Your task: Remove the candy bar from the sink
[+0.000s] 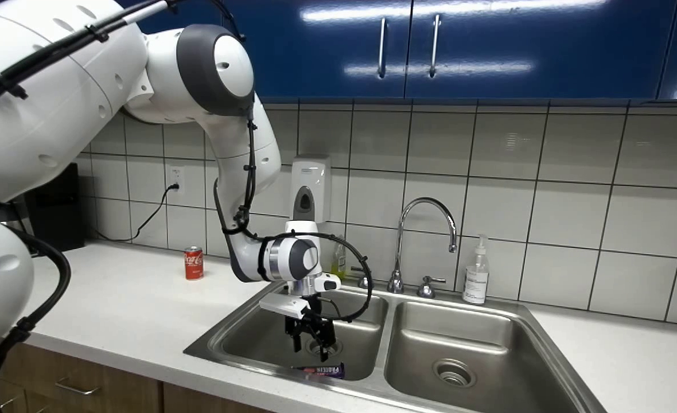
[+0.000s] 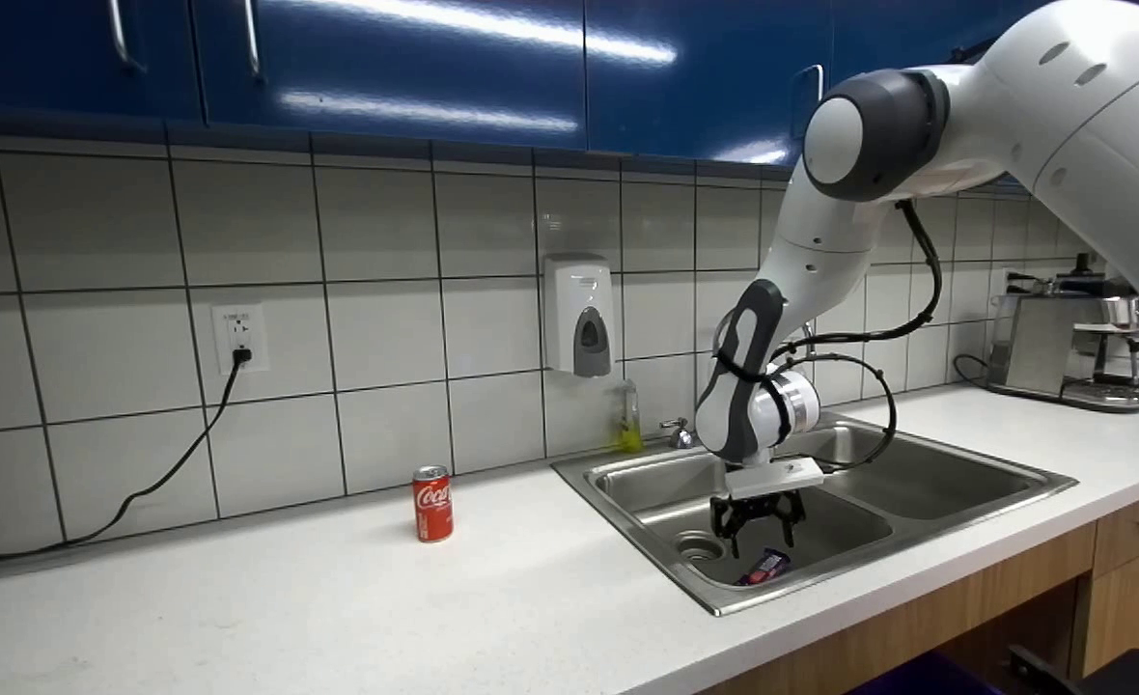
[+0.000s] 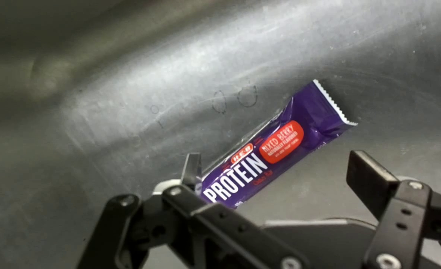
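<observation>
The candy bar point(image 3: 280, 149) is a purple wrapped bar with white "PROTEIN" letters and a red label. It lies flat and slanted on the floor of the steel sink point(image 1: 385, 350), in the basin with my gripper, near the front wall. It also shows in both exterior views point(image 1: 331, 370) point(image 2: 769, 566). My gripper point(image 3: 274, 168) is open and empty, pointing down above the bar. In the wrist view the left finger covers the bar's near end; the right finger is off to the bar's side. In the exterior views the gripper point(image 1: 310, 351) point(image 2: 763, 548) is inside the basin, above its floor.
The basin walls and the sink rim point(image 2: 642, 545) surround the gripper. A chrome tap point(image 1: 399, 246) and its handles stand behind. A clear pump bottle point(image 1: 476, 281), a yellow soap bottle point(image 2: 630, 425) and a wall dispenser point(image 1: 311, 189) are near. A red can point(image 2: 432, 504) stands on the counter.
</observation>
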Available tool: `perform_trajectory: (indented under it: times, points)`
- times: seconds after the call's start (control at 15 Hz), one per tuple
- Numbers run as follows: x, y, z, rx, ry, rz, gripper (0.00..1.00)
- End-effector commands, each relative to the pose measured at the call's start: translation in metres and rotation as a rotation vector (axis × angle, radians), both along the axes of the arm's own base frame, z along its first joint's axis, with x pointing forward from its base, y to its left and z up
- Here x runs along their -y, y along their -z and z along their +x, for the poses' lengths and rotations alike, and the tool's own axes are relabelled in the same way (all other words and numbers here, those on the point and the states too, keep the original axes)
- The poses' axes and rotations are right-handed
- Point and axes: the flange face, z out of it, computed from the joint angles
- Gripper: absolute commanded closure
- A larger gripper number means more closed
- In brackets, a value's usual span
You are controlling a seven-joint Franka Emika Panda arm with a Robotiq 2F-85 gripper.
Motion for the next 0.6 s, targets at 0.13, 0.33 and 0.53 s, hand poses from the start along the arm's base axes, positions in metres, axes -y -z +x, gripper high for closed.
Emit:
perform_trajectory:
  times: [0.13, 0.33, 0.53]
  points:
    - [0.0002, -0.0006, 0.0000, 0.004, 0.005, -0.002, 0.00]
    - [0.0003, 0.0000, -0.0022, 0.011, 0.036, -0.010, 0.00]
    - [0.0011, -0.0012, -0.0044, 0.029, 0.084, -0.010, 0.00]
